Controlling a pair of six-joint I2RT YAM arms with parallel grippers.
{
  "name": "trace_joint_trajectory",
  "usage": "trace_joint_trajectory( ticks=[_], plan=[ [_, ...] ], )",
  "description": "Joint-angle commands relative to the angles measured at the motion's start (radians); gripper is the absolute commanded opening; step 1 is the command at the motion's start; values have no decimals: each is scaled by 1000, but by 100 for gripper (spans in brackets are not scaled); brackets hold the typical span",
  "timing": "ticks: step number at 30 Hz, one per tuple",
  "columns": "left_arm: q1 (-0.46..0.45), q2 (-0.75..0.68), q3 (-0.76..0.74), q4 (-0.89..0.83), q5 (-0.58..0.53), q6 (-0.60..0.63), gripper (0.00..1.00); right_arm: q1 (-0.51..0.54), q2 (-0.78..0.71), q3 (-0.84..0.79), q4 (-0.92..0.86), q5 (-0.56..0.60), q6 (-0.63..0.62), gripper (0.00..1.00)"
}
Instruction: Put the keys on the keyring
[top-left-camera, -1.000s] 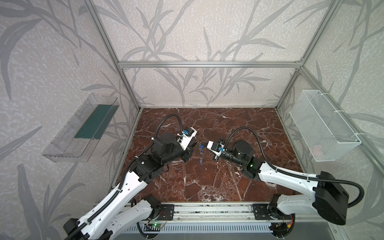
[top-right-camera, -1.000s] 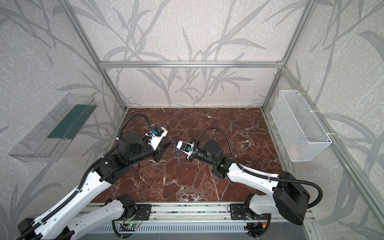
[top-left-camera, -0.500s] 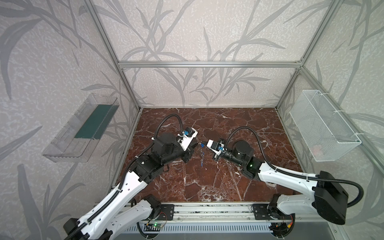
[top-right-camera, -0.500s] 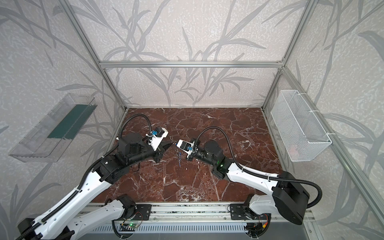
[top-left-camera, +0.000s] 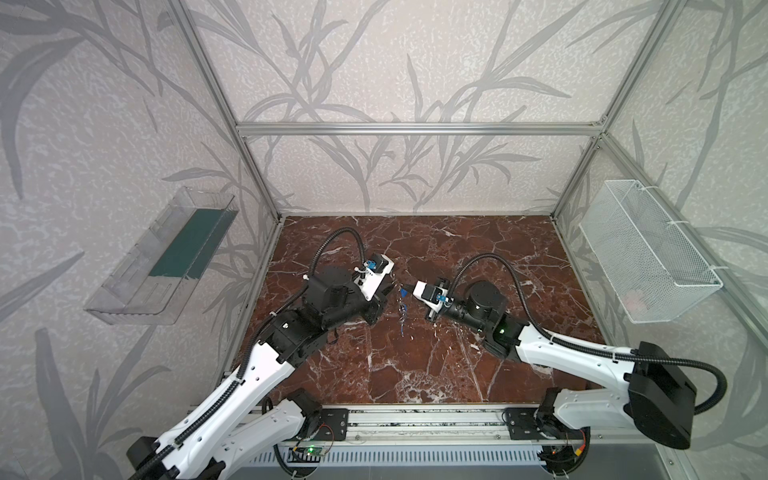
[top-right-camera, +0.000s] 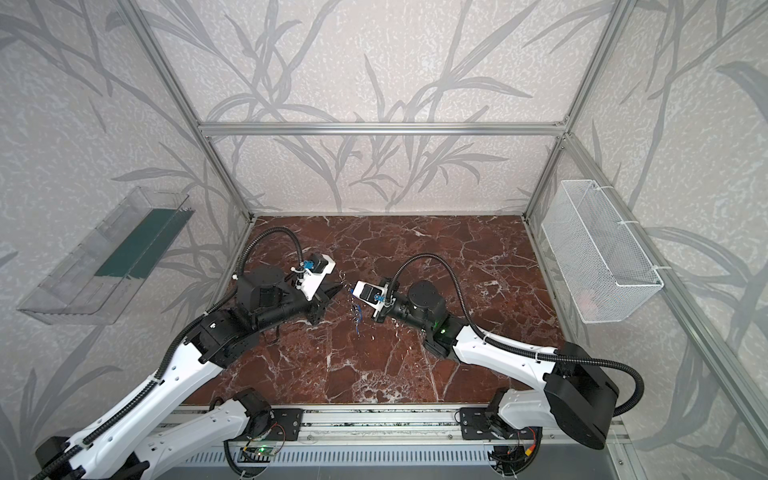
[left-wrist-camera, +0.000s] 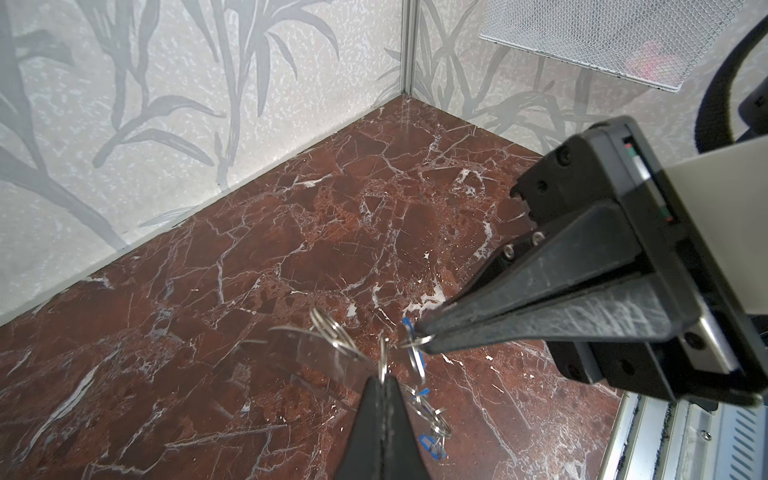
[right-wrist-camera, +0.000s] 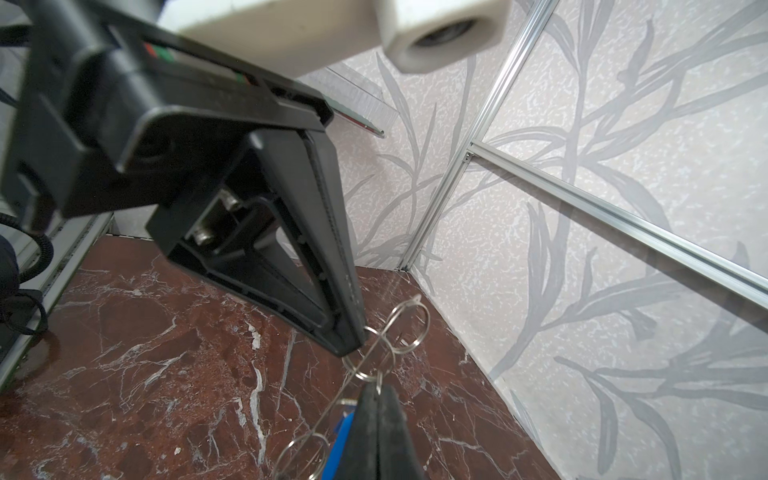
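**Change.** Over the last second the two arms, entering from 7 and 5 o'clock in both top views, have barely shifted, and their tips still nearly meet at floor centre. The left gripper (left-wrist-camera: 384, 382) has its jaws together, clamped on one steel ring (left-wrist-camera: 383, 361). The right gripper (left-wrist-camera: 424, 334) is likewise clamped on the neighbouring ring (left-wrist-camera: 420, 340). The keys (top-left-camera: 402, 309), blue-tagged, hang in a string beneath the tips. A faint flat sheet (left-wrist-camera: 316, 353) beside the left tips may be the keyring, but this is uncertain. Threading appears under way, not finished.

**Setting.** Leaf-patterned walls (top-left-camera: 415, 62) enclose a red-brown marble floor (top-left-camera: 415, 365). A wire basket (top-left-camera: 648, 257) hangs at 3 o'clock and a clear tray (top-left-camera: 166, 262) at 9 o'clock.
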Motion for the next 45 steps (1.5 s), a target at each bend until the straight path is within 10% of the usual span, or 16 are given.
trace_joint_trajectory(
  ticks=[1,45],
  plan=[
    [-1,-3,26,20,16,3,0,9,4,11,32,-13,1,0],
    [0,-18,17,35,-19,-3,0,9,13,-27,61,15,37,0]
  ],
)
